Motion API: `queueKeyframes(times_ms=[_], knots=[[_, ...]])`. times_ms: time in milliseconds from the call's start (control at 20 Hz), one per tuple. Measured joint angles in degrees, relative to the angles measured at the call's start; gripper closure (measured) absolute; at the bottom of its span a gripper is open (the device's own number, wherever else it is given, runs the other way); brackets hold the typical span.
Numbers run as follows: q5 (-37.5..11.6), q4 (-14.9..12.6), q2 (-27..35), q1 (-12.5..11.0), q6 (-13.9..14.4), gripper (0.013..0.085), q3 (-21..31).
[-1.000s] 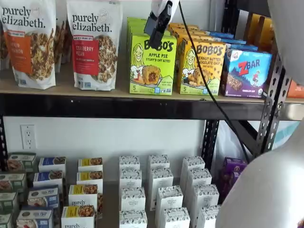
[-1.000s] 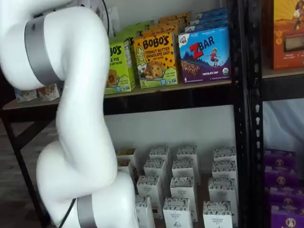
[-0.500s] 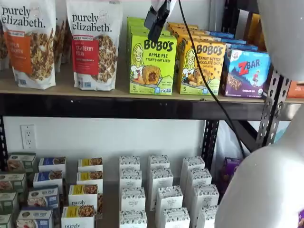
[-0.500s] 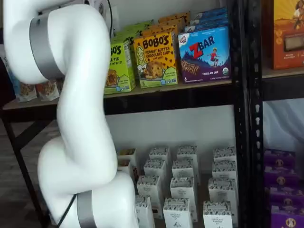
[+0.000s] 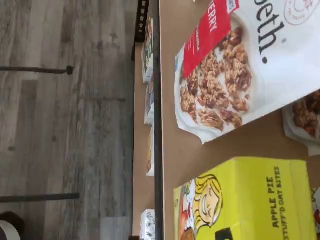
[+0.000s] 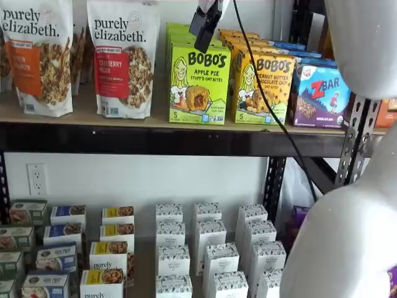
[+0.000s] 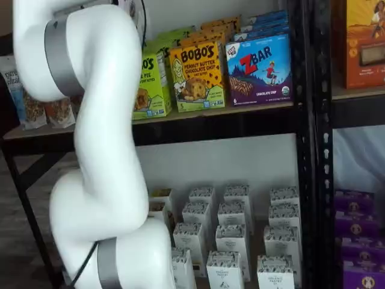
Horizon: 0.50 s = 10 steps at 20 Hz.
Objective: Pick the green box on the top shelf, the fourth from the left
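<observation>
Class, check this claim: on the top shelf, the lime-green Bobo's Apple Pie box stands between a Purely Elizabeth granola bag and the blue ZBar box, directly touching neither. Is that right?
Not quite. In a shelf view the green Bobo's Apple Pie box on the top shelf has the Purely Elizabeth granola bag on one side, but its other neighbour is the yellow-orange Bobo's Peanut Butter Chocolate Chip box. The ZBar box stands beyond that one.

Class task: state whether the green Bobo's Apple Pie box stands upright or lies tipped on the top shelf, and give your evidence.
Upright: the green box stands on the top shelf, its front lettering level, in row with its neighbours.
</observation>
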Motion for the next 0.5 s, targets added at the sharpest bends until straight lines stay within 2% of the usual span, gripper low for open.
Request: queueKeyframes(times_ms=[500], knots=[[-0.4, -0.8, 2.6, -1.0, -1.3, 0.0130, -1.8]])
